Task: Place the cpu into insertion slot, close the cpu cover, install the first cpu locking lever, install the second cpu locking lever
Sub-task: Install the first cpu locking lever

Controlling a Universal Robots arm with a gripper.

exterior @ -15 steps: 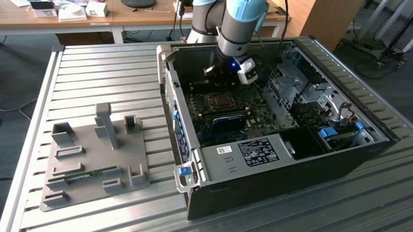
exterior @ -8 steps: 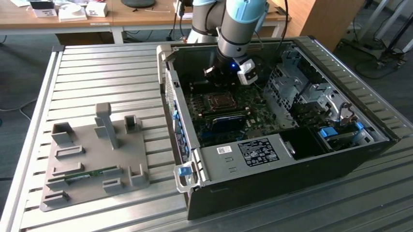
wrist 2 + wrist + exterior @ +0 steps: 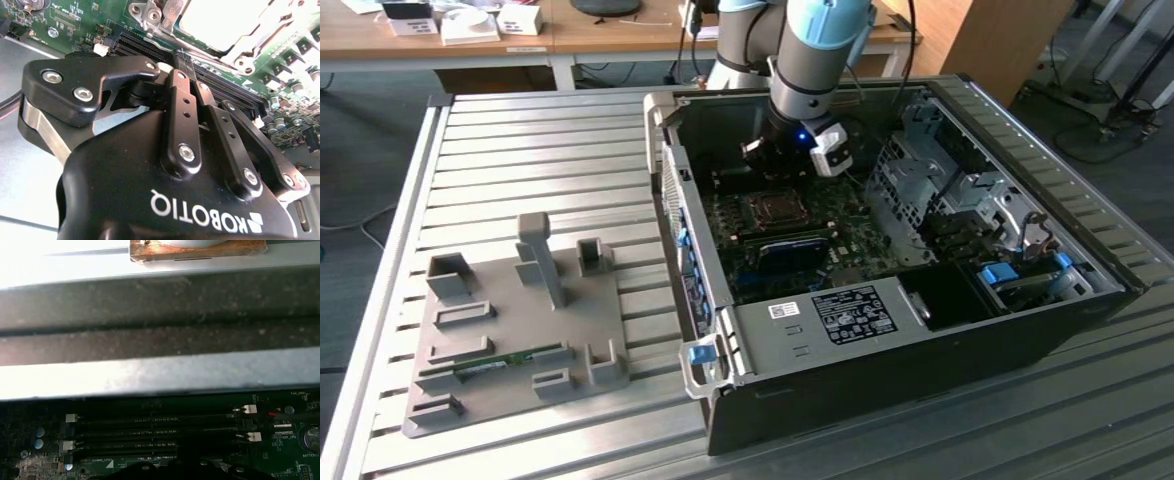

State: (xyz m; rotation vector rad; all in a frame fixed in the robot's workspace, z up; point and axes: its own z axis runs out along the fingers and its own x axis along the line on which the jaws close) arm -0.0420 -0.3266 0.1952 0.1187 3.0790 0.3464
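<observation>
Second wrist view shows the cpu cover [image 3: 250, 47] seemingly flat, facing up.

Arm [image 3: 803, 85] reaches down, end effector [image 3: 181, 57] pinched closed.

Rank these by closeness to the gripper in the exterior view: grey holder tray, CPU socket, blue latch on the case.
From the gripper:
1. CPU socket, close by on the motherboard.
2. Blue latch, at the case's near corner.
3. Grey holder tray, out on the table, at the exterior view's left.
</observation>
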